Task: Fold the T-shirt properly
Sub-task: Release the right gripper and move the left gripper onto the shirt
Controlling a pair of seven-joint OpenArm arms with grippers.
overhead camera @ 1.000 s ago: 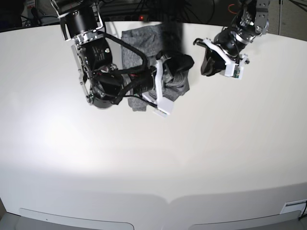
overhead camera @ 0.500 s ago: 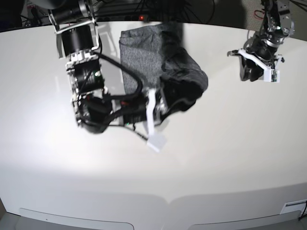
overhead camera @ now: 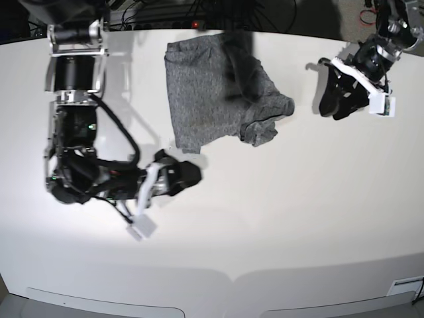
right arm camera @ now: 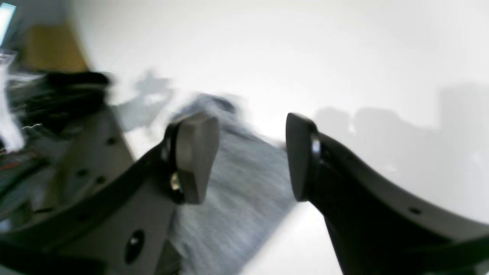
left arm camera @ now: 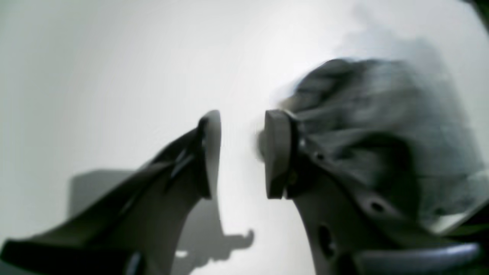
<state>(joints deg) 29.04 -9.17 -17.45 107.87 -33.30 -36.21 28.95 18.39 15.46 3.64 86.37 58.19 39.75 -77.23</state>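
The dark-grey T-shirt lies as a loosely folded bundle on the white table, near the back edge, with a rumpled flap at its right front corner. My right gripper hovers in front of the shirt's front left corner, open and empty. In the right wrist view that gripper has the T-shirt lying blurred beyond the gap. My left gripper hangs open to the right of the shirt, apart from it. The left wrist view shows this gripper empty, the T-shirt behind one finger.
Dark cables and equipment line the table's back edge behind the shirt. The right arm's black body stretches down the left side. The table's front edge curves along the bottom.
My right gripper has let the shirt go and drawn back toward the front left. The shirt has settled on the table. My left gripper has opened and swung away to the right.
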